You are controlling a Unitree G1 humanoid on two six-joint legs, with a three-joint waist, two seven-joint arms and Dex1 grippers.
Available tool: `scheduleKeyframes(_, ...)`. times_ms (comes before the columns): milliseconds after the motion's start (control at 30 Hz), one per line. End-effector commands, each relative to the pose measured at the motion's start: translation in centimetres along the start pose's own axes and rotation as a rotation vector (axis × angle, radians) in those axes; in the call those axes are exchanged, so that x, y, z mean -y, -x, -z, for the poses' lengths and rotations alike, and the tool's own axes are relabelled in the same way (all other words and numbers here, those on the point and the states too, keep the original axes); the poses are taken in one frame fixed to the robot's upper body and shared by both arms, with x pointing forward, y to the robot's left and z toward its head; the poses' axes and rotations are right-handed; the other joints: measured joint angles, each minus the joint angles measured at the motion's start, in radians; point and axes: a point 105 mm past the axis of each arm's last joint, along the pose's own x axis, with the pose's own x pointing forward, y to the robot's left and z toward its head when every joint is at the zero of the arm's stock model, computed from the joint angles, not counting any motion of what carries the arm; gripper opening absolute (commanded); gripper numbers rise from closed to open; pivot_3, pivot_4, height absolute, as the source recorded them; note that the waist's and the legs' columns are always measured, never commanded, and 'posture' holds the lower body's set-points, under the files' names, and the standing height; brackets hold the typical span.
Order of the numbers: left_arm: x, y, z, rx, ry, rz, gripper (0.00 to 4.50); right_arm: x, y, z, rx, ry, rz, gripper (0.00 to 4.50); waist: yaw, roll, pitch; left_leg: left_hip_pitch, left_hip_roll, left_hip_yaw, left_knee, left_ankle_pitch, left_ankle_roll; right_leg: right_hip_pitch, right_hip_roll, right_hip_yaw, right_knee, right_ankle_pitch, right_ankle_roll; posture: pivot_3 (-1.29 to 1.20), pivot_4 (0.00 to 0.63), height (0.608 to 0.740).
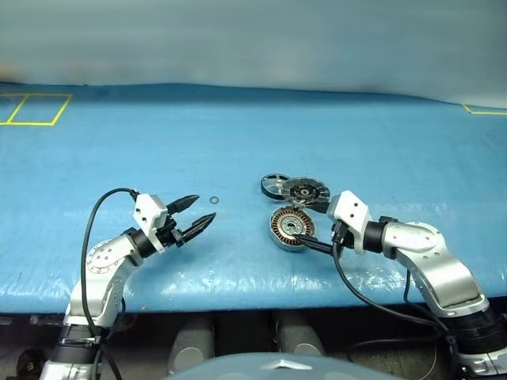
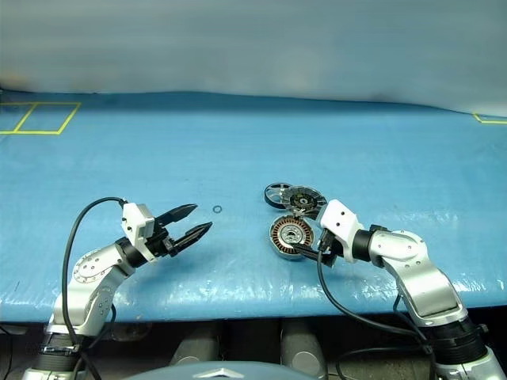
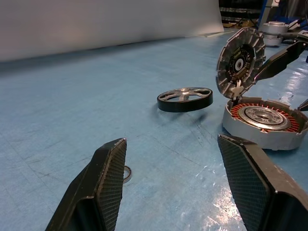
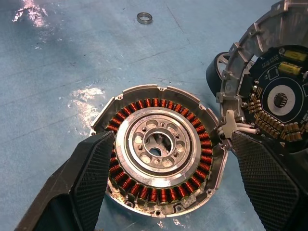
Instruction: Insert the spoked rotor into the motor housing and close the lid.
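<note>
The motor housing (image 4: pixel 156 149) lies flat on the blue mat, its copper windings ringing a silver hub. The lid (image 3: pixel 239 62) stands tilted up at the housing's far edge, joined to it by white wires, with its circuit face showing. Just beyond the lid, the spoked rotor (image 3: pixel 185 98), a thin black ring, lies flat on the mat. My right gripper (image 1: pixel 305 222) is open, one finger on each side of the housing, gripping nothing. My left gripper (image 1: pixel 194 214) hovers open and empty well to the left, pointing toward the parts.
A small metal ring (image 1: pixel 215 199) lies on the mat just ahead of my left gripper's fingertips. The blue mat (image 1: pixel 238 134) stretches wide behind the parts. Yellow tape marks (image 1: pixel 36 109) sit at the far left corner. The mat's front edge runs just below both arms.
</note>
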Motion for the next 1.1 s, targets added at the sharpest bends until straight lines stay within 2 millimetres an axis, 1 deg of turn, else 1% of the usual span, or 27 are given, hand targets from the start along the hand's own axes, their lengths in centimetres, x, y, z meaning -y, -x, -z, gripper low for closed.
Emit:
scheduleKeyframes(33, 0.37, -0.14, -1.52, 0.05, -0.025, 0.02, 3.29, 0.13, -0.03, -1.07, 0.032, 0.04, -0.004, 4.1, 0.0, 0.0, 0.0, 0.0, 0.0, 0.0, 0.0, 0.0, 0.0, 0.0, 0.0, 0.0, 0.0, 0.0, 0.0, 0.0, 0.15, 0.74)
scheduleKeyframes(733, 0.5, -0.54, -1.4, 0.051, -0.024, 0.029, 3.29, -0.19, -0.51, -1.72, 0.024, 0.077, -0.041, 4.1, 0.0, 0.0, 0.0, 0.0, 0.0, 0.0, 0.0, 0.0, 0.0, 0.0, 0.0, 0.0, 0.0, 0.0, 0.0, 0.0, 0.15, 0.74)
scheduleKeyframes(900, 0.51, -0.48, -1.35, 0.051, -0.022, 0.025, 3.29, -0.06, -0.22, -1.67, 0.007, 0.088, -0.048, 4.1, 0.0, 0.0, 0.0, 0.0, 0.0, 0.0, 0.0, 0.0, 0.0, 0.0, 0.0, 0.0, 0.0, 0.0, 0.0, 0.0, 0.15, 0.74)
scheduleKeyframes(1100, 0.76, -0.53, -1.07, 0.049, -0.016, 0.03, 3.29, -0.41, -0.05, -1.63, -0.015, 0.11, -0.079, 4.1, 0.0, 0.0, 0.0, 0.0, 0.0, 0.0, 0.0, 0.0, 0.0, 0.0, 0.0, 0.0, 0.0, 0.0, 0.0, 0.0, 0.15, 0.74)
